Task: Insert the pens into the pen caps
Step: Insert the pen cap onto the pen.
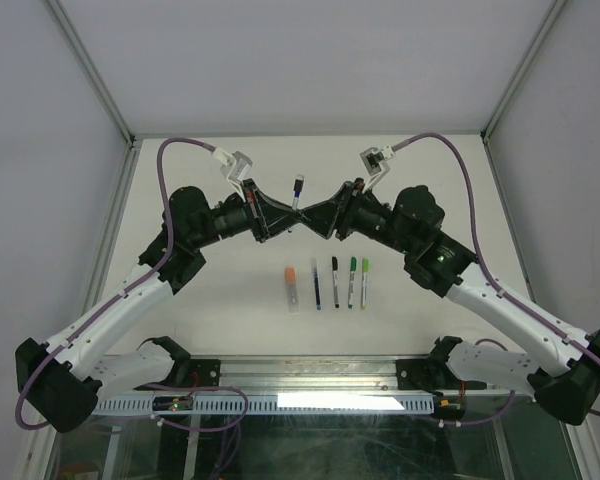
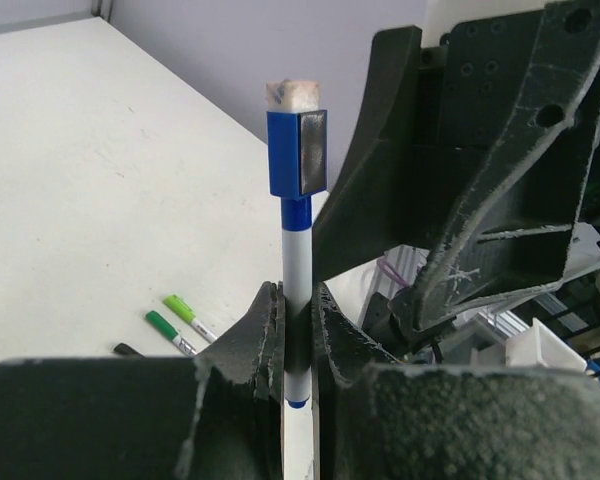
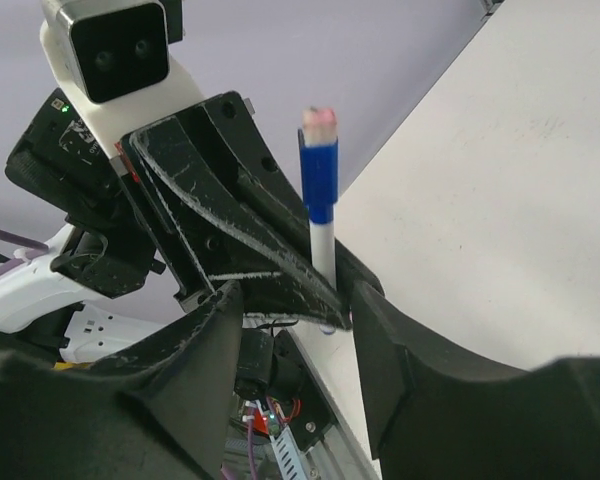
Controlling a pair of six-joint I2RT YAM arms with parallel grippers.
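Note:
My left gripper is shut on a white-barrelled pen and holds it roughly level above the table. A blue cap sits on the pen's far end. My right gripper is open, with its jaws wide apart around the left fingers and the same pen. On the table lie several more pens: a thick clear one with an orange tip, a dark blue one, and ones with black, dark green and light green caps.
The lying pens form a row in front of both grippers, towards the arm bases. A metal rail runs along the table's near edge. White enclosure walls stand at the left, right and back.

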